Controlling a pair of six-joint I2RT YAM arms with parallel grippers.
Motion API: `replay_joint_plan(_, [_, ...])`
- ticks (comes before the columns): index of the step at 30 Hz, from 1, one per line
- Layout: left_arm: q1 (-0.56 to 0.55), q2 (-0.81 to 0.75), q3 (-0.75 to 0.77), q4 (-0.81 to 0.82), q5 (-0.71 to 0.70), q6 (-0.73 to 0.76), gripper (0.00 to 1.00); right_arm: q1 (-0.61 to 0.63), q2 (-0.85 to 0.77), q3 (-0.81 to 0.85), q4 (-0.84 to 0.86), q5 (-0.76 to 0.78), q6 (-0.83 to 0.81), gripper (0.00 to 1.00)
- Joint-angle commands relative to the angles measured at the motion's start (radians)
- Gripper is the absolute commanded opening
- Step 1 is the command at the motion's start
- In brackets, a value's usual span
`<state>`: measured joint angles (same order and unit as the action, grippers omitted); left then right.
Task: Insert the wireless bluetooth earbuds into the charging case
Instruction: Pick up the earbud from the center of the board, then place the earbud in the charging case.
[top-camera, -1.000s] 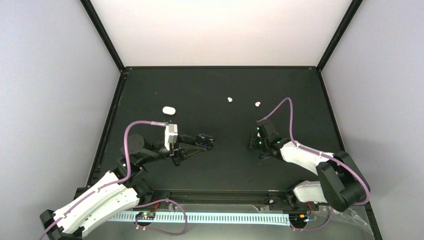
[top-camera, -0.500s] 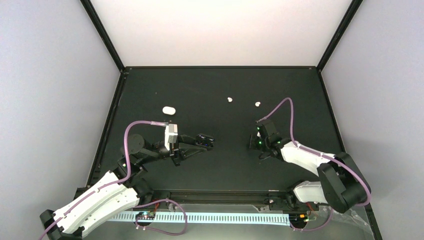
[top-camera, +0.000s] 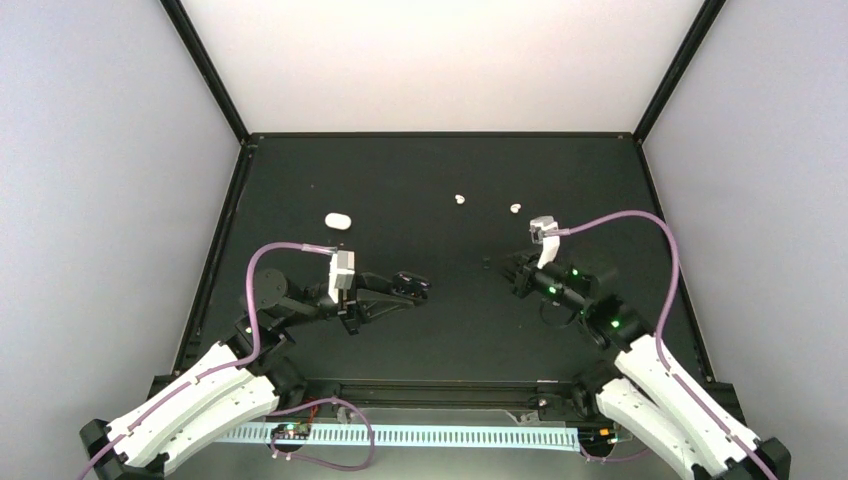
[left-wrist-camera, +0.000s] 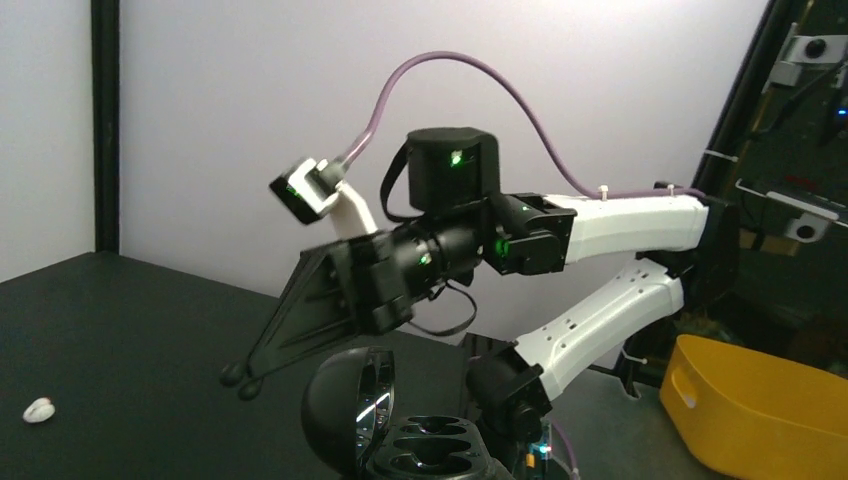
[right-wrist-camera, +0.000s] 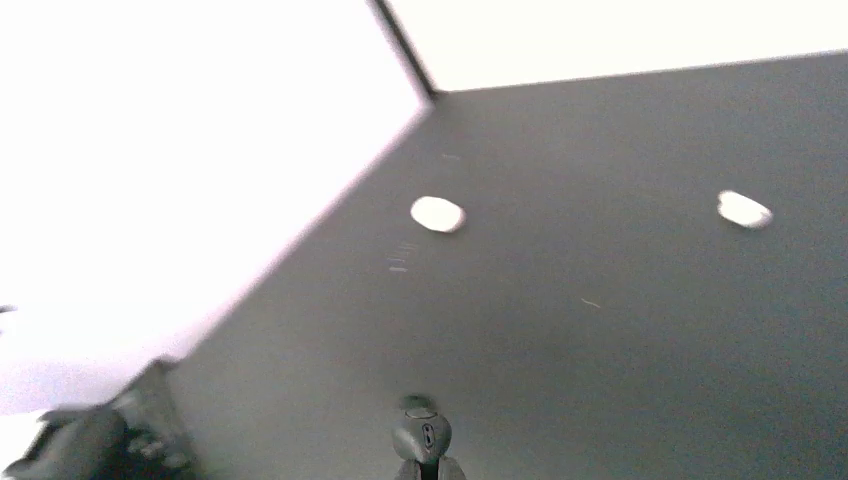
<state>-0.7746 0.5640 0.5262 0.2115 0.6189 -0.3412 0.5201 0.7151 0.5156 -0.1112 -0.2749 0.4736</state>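
The left gripper (top-camera: 408, 288), nearly closed, clamps the open case (left-wrist-camera: 422, 442). The right gripper (left-wrist-camera: 241, 377), pinched tight, seems to nip a dark bud (right-wrist-camera: 422, 436) by its sides. It is likely tiny, light, hard and slick, apt to squirt free. Two white buds (top-camera: 460, 199) lie loose farther back.

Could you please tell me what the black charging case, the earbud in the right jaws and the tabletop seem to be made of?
The black charging case: glossy hard plastic, going by bright reflections on its open lid. The dark earbud: smooth, likely plastic, with a soft sheen, though blurred. The tabletop: matte black sheet, no glare; exact material unclear.
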Motion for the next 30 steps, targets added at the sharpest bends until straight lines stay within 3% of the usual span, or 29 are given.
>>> replay_joint_plan(1, [-0.006,-0.002,0.002,0.063,0.072,-0.013,0.01,0.0,-0.092,0.037,0.127,-0.413,-0.061,0.01])
replay_joint_plan(6, [-0.006,-0.015,-0.005,0.087,0.094,-0.021,0.02,0.0,-0.104,0.1,0.116,-0.603,-0.05,0.01])
replay_joint_plan(12, [-0.006,-0.006,-0.005,0.096,0.119,-0.024,0.02,0.014,-0.098,0.216,-0.047,-0.603,-0.163,0.01])
replay_joint_plan(14, [-0.006,-0.009,-0.002,0.085,0.124,-0.013,0.02,0.042,-0.073,0.312,-0.181,-0.537,-0.264,0.01])
replay_joint_plan(16, [-0.006,-0.016,0.003,0.06,0.122,0.009,0.01,0.124,-0.042,0.432,-0.358,-0.416,-0.382,0.01])
replay_joint_plan(23, [-0.008,-0.028,0.007,0.049,0.116,0.041,0.01,0.422,0.099,0.791,-0.729,-0.062,-0.616,0.01])
replay_joint_plan(27, [-0.008,-0.031,0.031,0.009,0.117,0.075,0.02,0.528,0.192,0.908,-0.865,0.002,-0.67,0.01])
replay_joint_plan(30, [-0.008,-0.025,0.048,-0.011,0.127,0.094,0.02,0.6,0.223,0.914,-0.877,0.056,-0.693,0.01])
